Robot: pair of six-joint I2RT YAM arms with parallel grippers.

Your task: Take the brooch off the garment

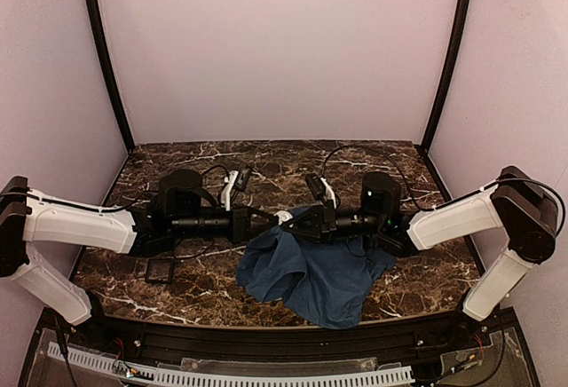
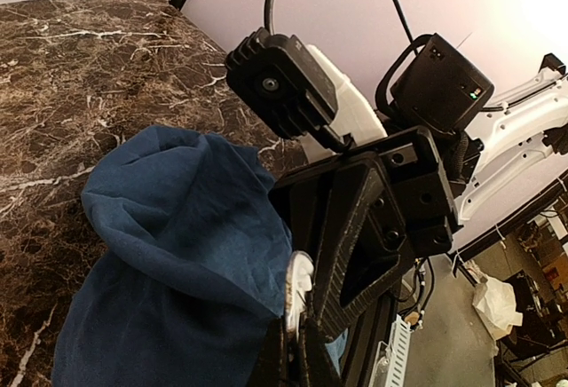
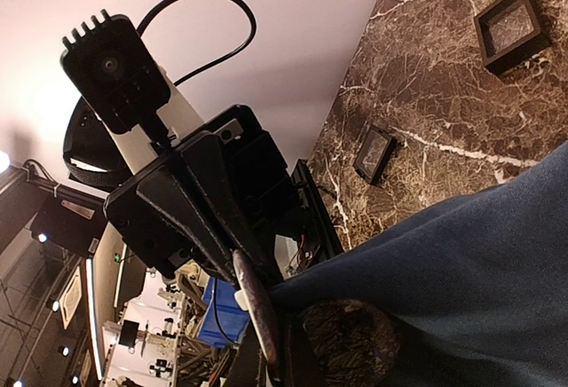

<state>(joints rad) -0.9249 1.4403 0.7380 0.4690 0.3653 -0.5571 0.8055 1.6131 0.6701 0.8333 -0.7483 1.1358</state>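
The dark marble table [image 1: 177,161] carried a blue garment [image 1: 311,272], bunched at lower centre of the top view with its upper edge raised. There the two arms met tip to tip. The right end effector [image 1: 300,220] was pinched together on the cloth. A small black square tray [image 1: 160,270] lay at lower left, well apart. The left end effector [image 1: 275,219] was clamped on the brooch [image 2: 300,282], a tiny whitish piece at its fingertips, touching the cloth.
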